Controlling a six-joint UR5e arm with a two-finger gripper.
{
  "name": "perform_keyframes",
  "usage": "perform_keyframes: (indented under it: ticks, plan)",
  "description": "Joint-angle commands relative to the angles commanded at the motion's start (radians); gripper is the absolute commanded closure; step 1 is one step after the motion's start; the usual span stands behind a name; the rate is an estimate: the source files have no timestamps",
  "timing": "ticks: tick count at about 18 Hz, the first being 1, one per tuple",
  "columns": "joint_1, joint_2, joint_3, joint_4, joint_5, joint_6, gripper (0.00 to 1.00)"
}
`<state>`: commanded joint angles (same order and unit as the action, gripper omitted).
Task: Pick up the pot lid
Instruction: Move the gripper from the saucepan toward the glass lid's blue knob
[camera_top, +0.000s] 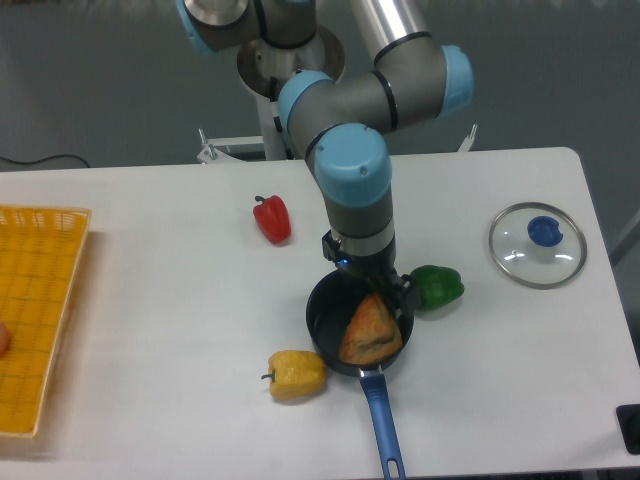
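My gripper (373, 282) is above the black pan, well to the left of the pot lid. Its dark fingers look spread apart, so it appears open, though their tips are hard to make out against the pan. The pot lid (520, 252), clear with a pale rim and a blue knob (544, 231), lies flat near the table's right edge. Nothing touches it.
A black pan (325, 335) with a blue handle (382, 424) holds a brown item (369, 335). Around it are a green pepper (438, 287), a yellow pepper (296, 375) and a red pepper (272, 219). A yellow crate (63, 301) stands at the far left.
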<state>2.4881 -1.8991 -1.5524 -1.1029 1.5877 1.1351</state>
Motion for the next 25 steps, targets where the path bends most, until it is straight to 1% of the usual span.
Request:
perform_keyframes:
  ticks: [3,5,7,10,12,15,19,22,23,25]
  plan:
    - [0.018,0.002,0.0,-0.002,-0.008,0.047,0.0]
    - [0.046,0.0,-0.002,0.0,-0.061,0.054,0.0]
    - [0.075,-0.002,-0.026,0.005,-0.103,0.049,0.0]
    - [0.109,-0.002,-0.034,0.023,-0.098,0.07,0.0]
    - [0.133,-0.005,-0.058,0.025,-0.095,0.165,0.0]
    - [0.192,-0.009,-0.077,0.026,-0.097,0.309,0.0]
    - [0.233,-0.015,-0.098,0.026,-0.086,0.569,0.0]
    - [0.242,-0.029,-0.103,0.026,0.045,0.743,0.0]
    - [0.249,-0.031,-0.103,0.025,0.084,0.782,0.0]
    - [0.271,-0.029,-0.104,0.026,0.106,0.839,0.0]
